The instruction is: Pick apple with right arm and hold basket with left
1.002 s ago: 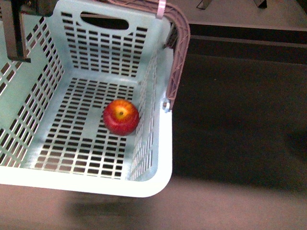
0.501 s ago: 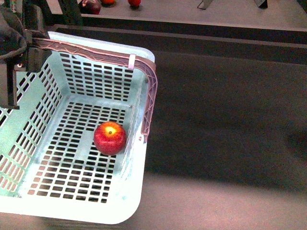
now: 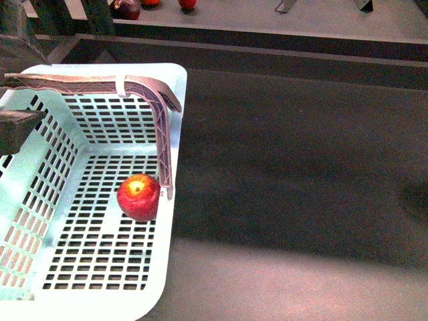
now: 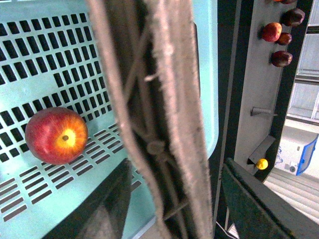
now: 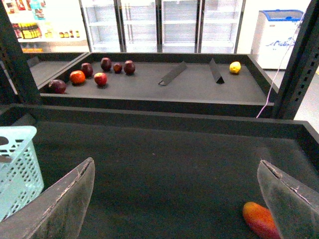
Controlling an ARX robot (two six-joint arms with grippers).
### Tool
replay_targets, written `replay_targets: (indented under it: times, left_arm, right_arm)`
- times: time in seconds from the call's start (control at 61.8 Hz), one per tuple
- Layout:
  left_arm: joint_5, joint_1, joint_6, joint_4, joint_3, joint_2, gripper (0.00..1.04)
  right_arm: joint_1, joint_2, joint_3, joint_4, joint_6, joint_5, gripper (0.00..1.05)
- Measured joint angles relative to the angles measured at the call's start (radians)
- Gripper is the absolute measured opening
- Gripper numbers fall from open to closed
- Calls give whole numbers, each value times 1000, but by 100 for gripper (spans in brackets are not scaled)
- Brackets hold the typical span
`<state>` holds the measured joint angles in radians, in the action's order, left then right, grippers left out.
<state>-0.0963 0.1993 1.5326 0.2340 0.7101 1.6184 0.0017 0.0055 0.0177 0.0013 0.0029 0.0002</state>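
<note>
In the front view, we see the apple (image 3: 139, 196), red with a yellow stem patch, inside the basket (image 3: 175, 120) against its right wall, on the dark surface (image 3: 301, 167). In the left wrist view, our left hand (image 4: 172, 199) is open around the basket's handle (image 4: 164, 99). In the right wrist view, our right hand (image 5: 179, 199) is spread wide, grasping nothing; fridges (image 5: 164, 25) stand behind.
</note>
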Motion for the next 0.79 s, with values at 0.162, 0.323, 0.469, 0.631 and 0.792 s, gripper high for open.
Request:
replay_targets:
  times: [0.162, 0.323, 0.469, 0.631, 0.792]
  left_arm:
    - [-17, 7, -12, -51, -12, -92, 89]
    - [-116, 42, 14, -109, -37, -230, 98]
    - [-275, 143, 97, -248, -37, -388, 98]
    - [-293, 169, 134, -267, -37, -417, 98]
    - [-244, 151, -137, 36, -146, -422, 87]
  right_arm:
    - [0, 0, 0, 0, 0, 0, 96]
    - [0, 0, 0, 0, 0, 0, 96]
    - [0, 0, 0, 0, 0, 0, 96]
    - [0, 0, 0, 0, 0, 0, 96]
    - [0, 0, 0, 0, 0, 0, 96]
